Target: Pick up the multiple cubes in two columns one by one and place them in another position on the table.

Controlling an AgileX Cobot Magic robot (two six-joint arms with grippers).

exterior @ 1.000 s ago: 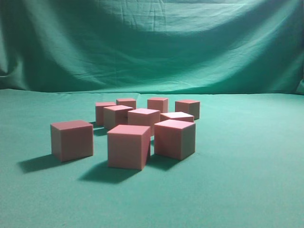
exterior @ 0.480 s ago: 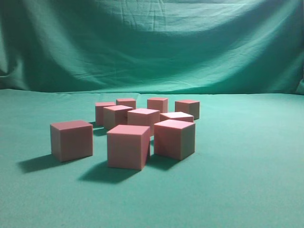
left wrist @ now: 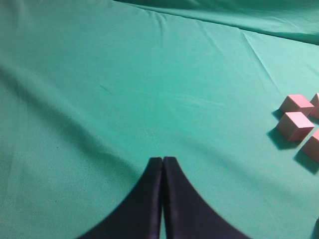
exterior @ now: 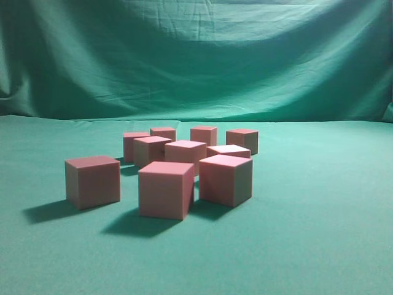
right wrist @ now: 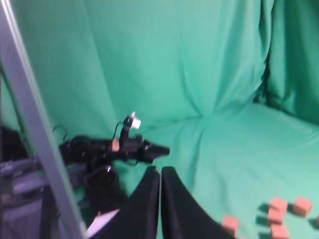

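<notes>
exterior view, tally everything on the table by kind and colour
salmon-pink cubes: 10
other things on the teal-green table: 0
total: 10

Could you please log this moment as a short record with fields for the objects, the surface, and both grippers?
objects: ten pink cubes, clustered on the table, none stacked
nearest cubes: three in front, one set apart to the left
surface: table, teal-green cloth
backdrop: draped green cloth
left gripper: jaws shut, empty, over bare cloth beside the cubes
right gripper: jaws shut, empty, well away from the cubes
</notes>
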